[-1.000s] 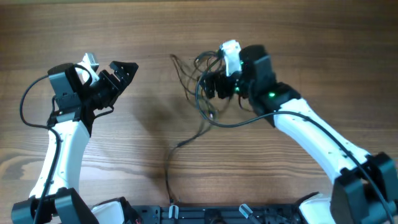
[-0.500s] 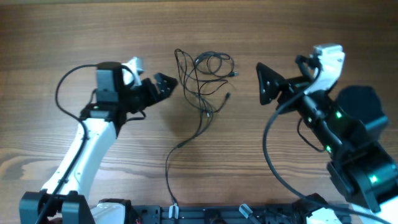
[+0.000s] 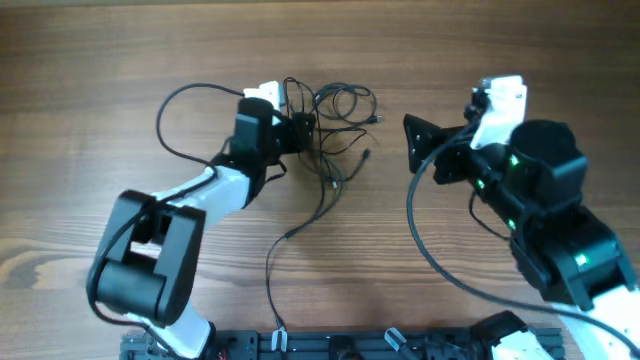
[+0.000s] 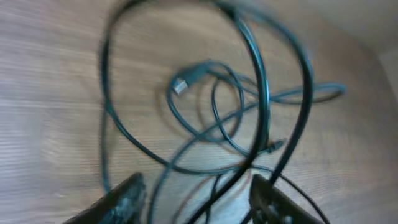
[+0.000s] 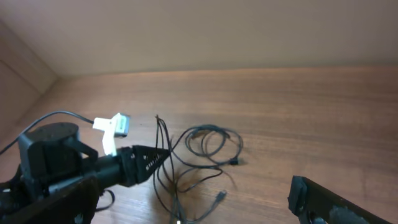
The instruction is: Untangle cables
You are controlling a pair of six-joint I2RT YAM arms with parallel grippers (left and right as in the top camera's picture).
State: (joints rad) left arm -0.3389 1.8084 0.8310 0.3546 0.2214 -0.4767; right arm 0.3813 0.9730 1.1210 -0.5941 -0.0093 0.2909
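A brown wood-grain tabletop (image 3: pixel 90 60) fills every view, with a plain pale wall behind it in the right wrist view. Nearest the robot's base, one long strand (image 3: pixel 272 265) of the thin black flexible cables (image 3: pixel 335 115) trails alone towards the near edge. Farther out, the rest lies bunched in overlapping loops.

The right jaws stand wide apart and hold nothing. The bundle (image 5: pixel 199 149) lies well ahead of them and apart from both fingers (image 5: pixel 336 199). The white left arm (image 3: pixel 205 190) has its jaws at the bundle's left edge. In the blurred left wrist view they stand part-way apart, and several strands (image 4: pixel 249 124) run up through the gap between the fingers (image 4: pixel 124 199). The gap looks far wider than any strand, so nothing seems pinched. Just beyond these jaws a small loop ends in a pale plug (image 4: pixel 181 84).

The untangling looks barely begun. The loops cross one another, and only the trailing strand lies free. What is left, as I judge it, is to pinch a strand on the left and draw the loops apart.
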